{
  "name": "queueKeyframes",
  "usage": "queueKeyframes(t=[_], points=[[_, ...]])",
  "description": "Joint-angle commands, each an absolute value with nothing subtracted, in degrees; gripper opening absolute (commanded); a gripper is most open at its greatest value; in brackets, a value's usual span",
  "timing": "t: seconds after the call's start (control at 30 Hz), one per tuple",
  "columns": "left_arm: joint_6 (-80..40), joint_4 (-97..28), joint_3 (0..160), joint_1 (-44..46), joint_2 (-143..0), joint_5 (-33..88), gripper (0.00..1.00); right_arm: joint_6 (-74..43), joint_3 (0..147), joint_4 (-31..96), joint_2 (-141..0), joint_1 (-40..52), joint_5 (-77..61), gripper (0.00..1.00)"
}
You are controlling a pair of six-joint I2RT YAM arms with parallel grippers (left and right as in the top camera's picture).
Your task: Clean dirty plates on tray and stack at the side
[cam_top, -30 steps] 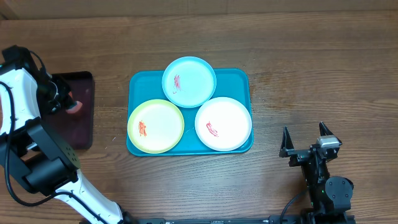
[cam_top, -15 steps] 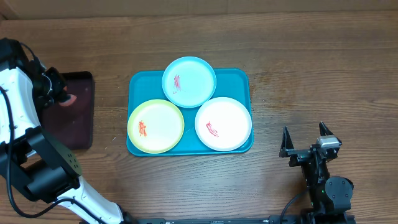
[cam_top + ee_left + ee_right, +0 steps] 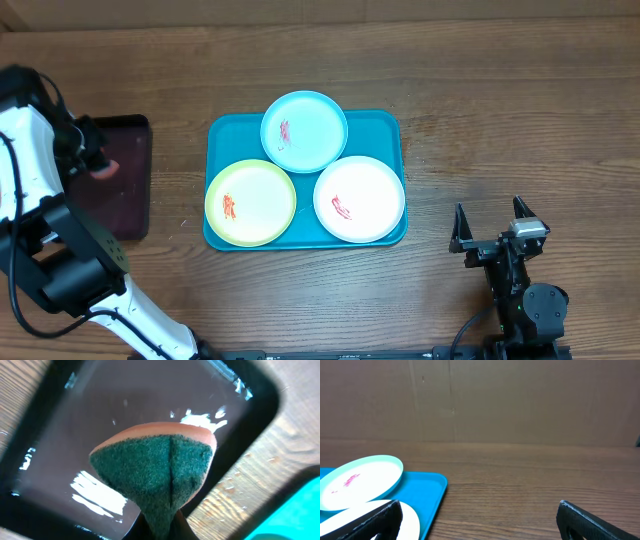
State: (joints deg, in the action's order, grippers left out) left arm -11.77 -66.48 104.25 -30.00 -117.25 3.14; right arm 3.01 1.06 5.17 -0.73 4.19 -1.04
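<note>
Since a second ago the left fingers [image 3: 90,152] have carried the sponge [image 3: 159,467] slightly toward the desk's [image 3: 500,100] left edge, above the dark maroon tray [image 3: 128,205]; the plates have stayed put. The light blue plate [image 3: 304,131], yellow-green plate [image 3: 251,203] and white plate [image 3: 360,199], each smeared red, lie on the teal tray [image 3: 386,124] at mid-desk. The left fingers are clamped on the folded sponge, green side up. The right fingers [image 3: 461,232] stand wide apart, empty, well right of the teal tray.

The overhead view looked straight down on the whole wooden table [image 3: 500,100]; the left wrist view sat close above the dark maroon plastic tray [image 3: 150,410]; the right wrist view faced low and level across the table, sharing the teal-blue rectangular plastic tray [image 3: 427,491] with the overhead view.
</note>
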Motion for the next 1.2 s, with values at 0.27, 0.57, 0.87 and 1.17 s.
queueKeyframes(t=[0.27, 0.57, 0.87, 1.17], points=[[-12.86, -58.67, 95.81, -29.61, -116.81, -3.38, 0.04, 3.05, 0.47, 4.84, -0.16, 4.45, -0.49, 1.00], [-11.79, -67.99, 105.12, -29.65, -115.98, -0.30, 0.04, 3.05, 0.47, 4.84, -0.16, 4.45, -0.49, 1.00], [-11.81, -62.26, 98.28, -28.84, -117.30, -3.14, 0.04, 3.05, 0.47, 4.84, -0.16, 4.45, -0.49, 1.00], [-11.79, -70.00, 106.21, -29.28, -116.38, -2.90, 0.04, 3.05, 0.47, 4.84, -0.16, 4.45, -0.49, 1.00]])
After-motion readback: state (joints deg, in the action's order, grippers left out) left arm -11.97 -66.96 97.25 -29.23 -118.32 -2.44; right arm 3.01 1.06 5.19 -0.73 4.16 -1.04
